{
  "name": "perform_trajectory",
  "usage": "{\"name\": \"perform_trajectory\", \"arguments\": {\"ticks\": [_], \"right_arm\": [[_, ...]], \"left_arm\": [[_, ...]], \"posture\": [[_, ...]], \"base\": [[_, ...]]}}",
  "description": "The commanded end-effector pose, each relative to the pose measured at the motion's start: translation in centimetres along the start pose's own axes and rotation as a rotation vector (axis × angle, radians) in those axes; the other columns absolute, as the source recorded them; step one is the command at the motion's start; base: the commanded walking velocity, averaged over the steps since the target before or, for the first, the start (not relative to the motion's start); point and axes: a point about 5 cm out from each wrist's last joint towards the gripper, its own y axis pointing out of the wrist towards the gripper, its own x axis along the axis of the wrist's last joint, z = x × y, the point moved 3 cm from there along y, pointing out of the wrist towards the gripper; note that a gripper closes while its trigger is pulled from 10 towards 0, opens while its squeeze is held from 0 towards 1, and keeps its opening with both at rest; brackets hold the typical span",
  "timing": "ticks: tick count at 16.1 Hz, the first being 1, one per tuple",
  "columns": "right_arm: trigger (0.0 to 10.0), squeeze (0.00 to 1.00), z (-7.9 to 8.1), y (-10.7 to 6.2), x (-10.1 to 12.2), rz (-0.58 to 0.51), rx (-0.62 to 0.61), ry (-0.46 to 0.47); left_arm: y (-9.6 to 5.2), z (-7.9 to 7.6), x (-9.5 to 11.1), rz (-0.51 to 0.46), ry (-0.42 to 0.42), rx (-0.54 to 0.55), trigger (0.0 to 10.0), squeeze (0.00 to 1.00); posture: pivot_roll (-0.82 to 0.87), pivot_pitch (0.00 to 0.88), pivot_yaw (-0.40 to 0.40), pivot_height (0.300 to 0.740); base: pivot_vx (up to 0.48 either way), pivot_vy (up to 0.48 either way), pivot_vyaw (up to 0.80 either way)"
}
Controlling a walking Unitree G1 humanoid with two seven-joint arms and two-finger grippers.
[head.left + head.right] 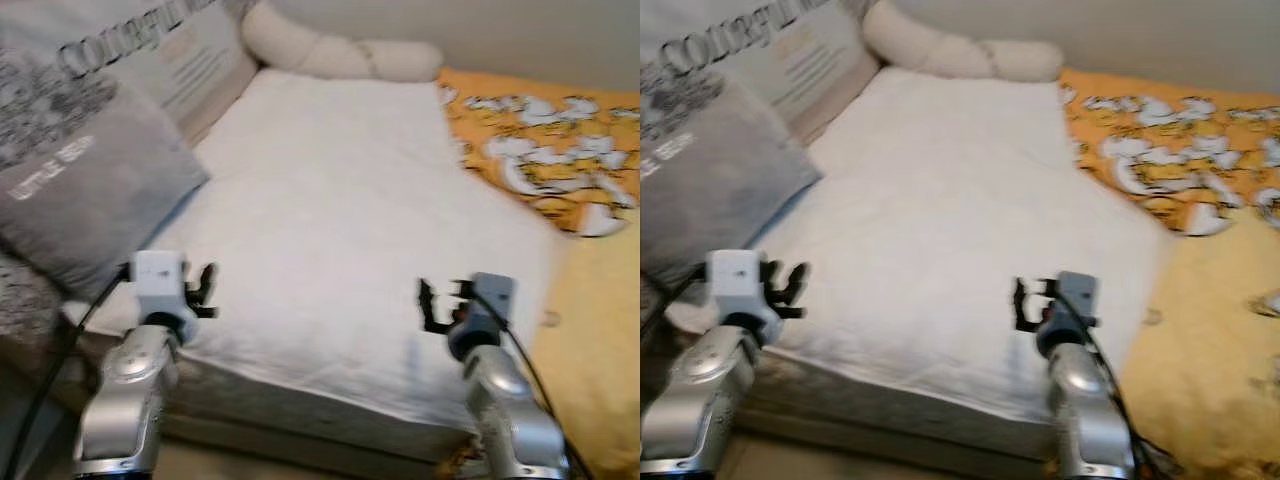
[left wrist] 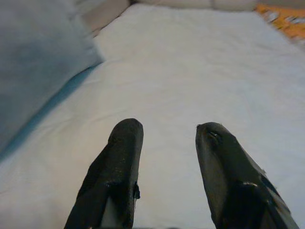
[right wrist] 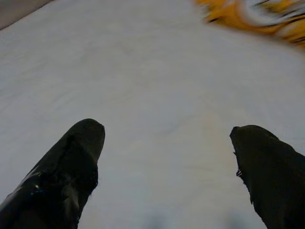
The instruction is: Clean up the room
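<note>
A humanoid robot stands at the near edge of a bed, both arms raised over a white blanket (image 1: 340,220) spread across the mattress. The left gripper (image 1: 205,290) hangs above the blanket's near left corner, just beside a grey cushion (image 1: 85,185) that leans against a larger printed pillow (image 1: 180,50); its jaws stand moderately apart and hold nothing, as the left wrist view confirms with one black finger (image 2: 119,162) on either side of bare fabric. The right gripper (image 1: 430,305) hovers over the blanket's near right part, close to where an orange patterned sheet (image 1: 545,150) begins, its jaws spread wide and empty. The blanket's long axis runs straight away from the robot toward a cream bolster (image 1: 330,50) at the far end, so the near hem lies directly under and between the two grippers, about equally close to each. Any straightening of the blanket would likely start from that near hem.
</note>
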Motion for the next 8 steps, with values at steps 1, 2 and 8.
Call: {"name": "perform_trajectory", "arguments": {"ticks": [1, 2, 8], "right_arm": [[10.0, 0.0, 0.81, 0.09, 0.35, -0.011, 0.03, 0.01], [10.0, 0.0, 0.9, 0.14, 0.36, -0.01, 0.036, 0.007], [10.0, 0.0, 0.99, 0.25, 0.34, -0.016, 0.041, -0.027]], "left_arm": [[-0.05, 0.69, 0.02, 0.003, -0.004, 0.02, 10.0, 0.0], [-0.07, 0.55, -0.18, 0.008, -0.01, 0.018, 10.0, 0.0], [0.16, 0.46, -0.24, 0.009, 0.012, 0.016, 10.0, 0.0]], "posture": [[-0.02, 0.0, -0.008, 0.74], [-0.02, 0.0, -0.014, 0.74], [-0.02, 0.0, -0.011, 0.74]], "base": [[0.0, -0.48, 0.0], [0.0, -0.48, 0.0], [0.0, -0.431, 0.0]]}}
